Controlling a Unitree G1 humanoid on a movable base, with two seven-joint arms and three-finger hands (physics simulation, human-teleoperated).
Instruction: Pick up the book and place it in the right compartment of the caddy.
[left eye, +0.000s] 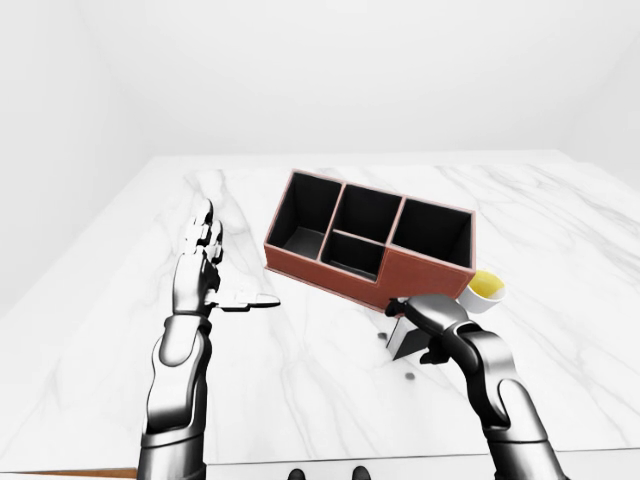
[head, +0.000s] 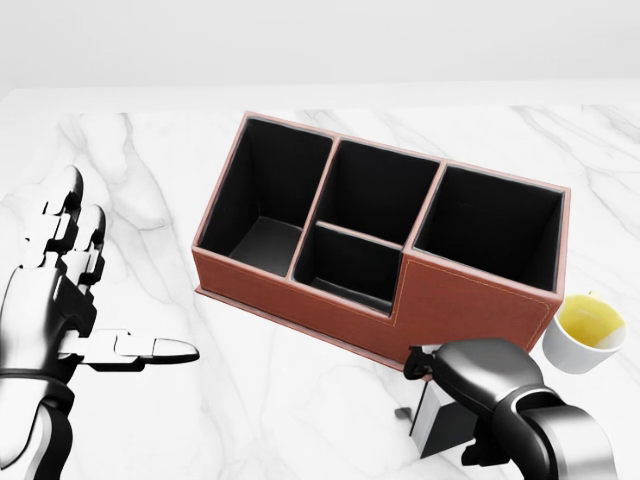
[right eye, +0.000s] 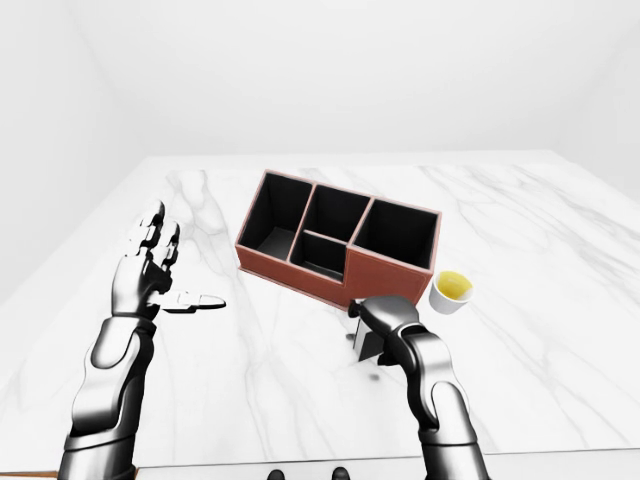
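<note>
The book (head: 443, 428), a small dark slab, is not yet gripped by my open right hand (head: 490, 385) around it, resting on the table (head: 250, 400) at the caddy's (head: 330, 310) five o'clock. Gripping the book, lifting it, carrying it over the wall and lowering it into the right compartment (head: 490, 225), empty at present, is what I judge remains. My left hand (head: 60, 300) hangs released at the caddy's nine o'clock, fingers spread. Count: one book, one caddy with four compartments, one cup (head: 587, 332) at its four o'clock.
</note>
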